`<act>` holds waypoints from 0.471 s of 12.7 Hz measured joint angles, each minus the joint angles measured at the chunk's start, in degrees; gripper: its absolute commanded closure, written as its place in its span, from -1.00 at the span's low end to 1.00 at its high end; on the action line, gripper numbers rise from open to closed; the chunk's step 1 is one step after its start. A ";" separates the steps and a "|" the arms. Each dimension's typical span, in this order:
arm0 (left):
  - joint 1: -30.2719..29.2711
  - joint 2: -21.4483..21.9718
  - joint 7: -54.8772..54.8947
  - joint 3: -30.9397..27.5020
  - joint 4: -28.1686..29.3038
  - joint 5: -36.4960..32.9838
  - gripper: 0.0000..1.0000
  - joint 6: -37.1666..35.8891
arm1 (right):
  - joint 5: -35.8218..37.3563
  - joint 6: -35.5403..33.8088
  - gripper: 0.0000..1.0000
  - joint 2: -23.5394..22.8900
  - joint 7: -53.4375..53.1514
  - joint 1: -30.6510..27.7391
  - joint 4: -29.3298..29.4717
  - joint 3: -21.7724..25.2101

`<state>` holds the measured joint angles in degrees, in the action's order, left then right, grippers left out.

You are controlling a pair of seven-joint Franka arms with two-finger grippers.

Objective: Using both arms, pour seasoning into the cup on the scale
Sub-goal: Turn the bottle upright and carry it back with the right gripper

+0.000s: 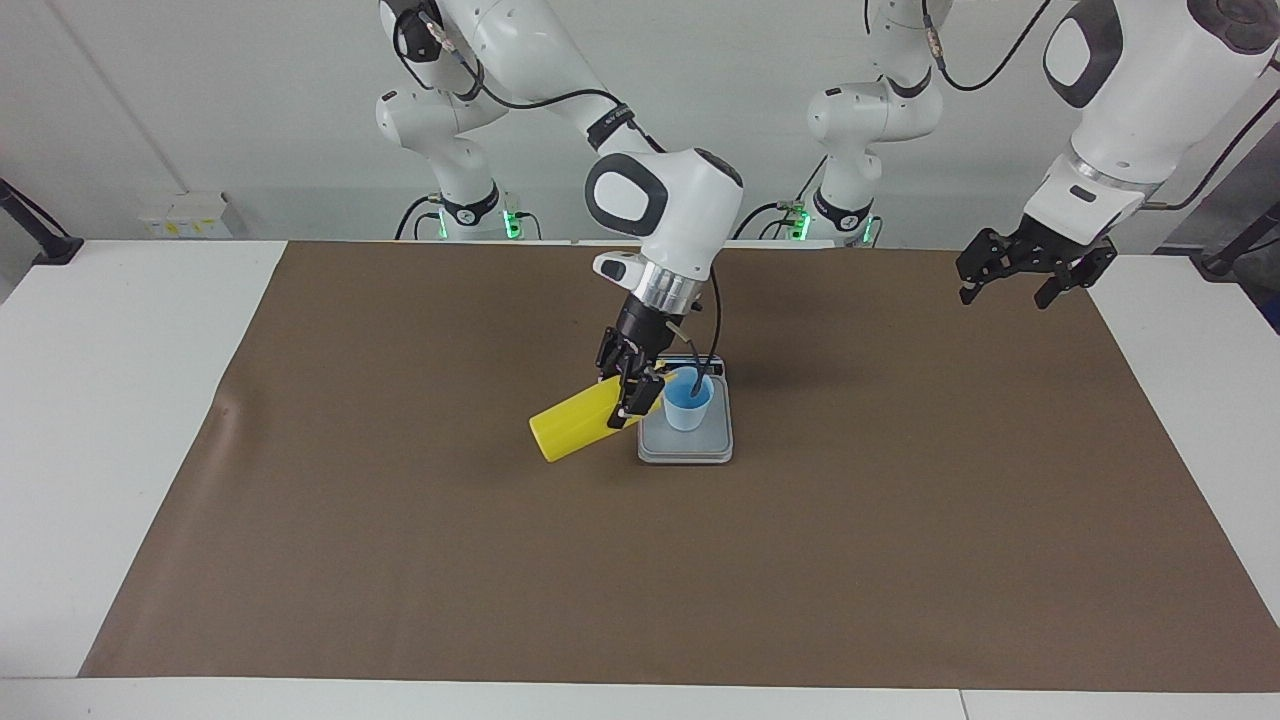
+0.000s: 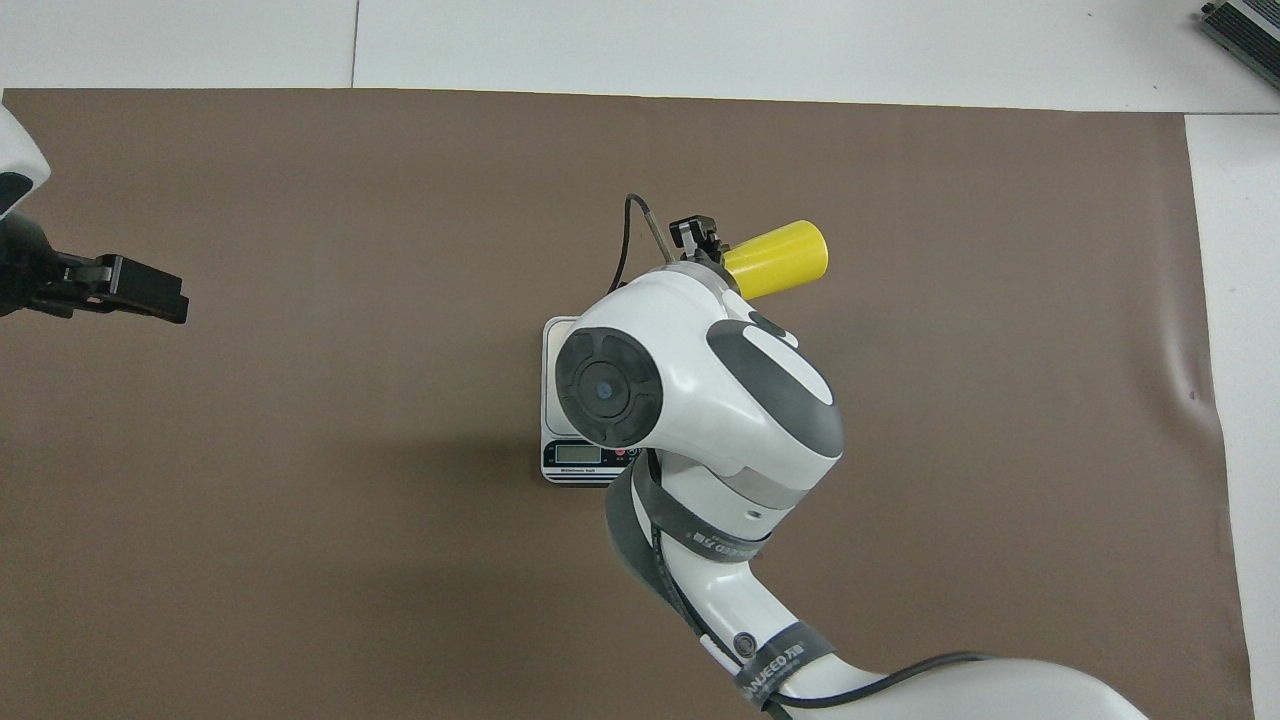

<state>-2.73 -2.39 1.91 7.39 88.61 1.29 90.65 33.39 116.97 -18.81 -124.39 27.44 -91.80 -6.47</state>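
Note:
The silver-grey scale sits mid-table on the brown mat, its display toward the robots. The light-blue cup stands on its plate. My right gripper is shut on the yellow seasoning bottle, holding it tipped far over beside the scale with its nozzle end at the cup's rim. In the overhead view the right arm hides the cup, and only the bottle's base end and the right gripper show. My left gripper is open and empty, waiting in the air over the left arm's end of the mat.
A brown mat covers most of the white table. A black cable loops from the right wrist over the cup. A grey device lies at the table's corner farthest from the robots.

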 measured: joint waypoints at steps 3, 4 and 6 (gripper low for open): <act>0.00 0.00 0.00 0.02 0.00 0.00 -1.00 0.00 | -14.97 0.04 1.00 3.04 8.87 -4.30 0.03 0.08; 0.00 0.00 0.00 0.02 0.00 0.00 -1.00 0.00 | -19.09 0.04 1.00 4.01 11.39 -6.01 0.03 0.10; 0.00 0.00 0.00 0.02 0.00 0.00 -1.00 0.00 | -27.54 0.01 1.00 5.68 17.36 -9.55 0.02 0.15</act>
<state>-2.73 -2.39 1.92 7.41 88.62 1.29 90.65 5.85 116.99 -13.13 -107.03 17.89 -91.78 -6.31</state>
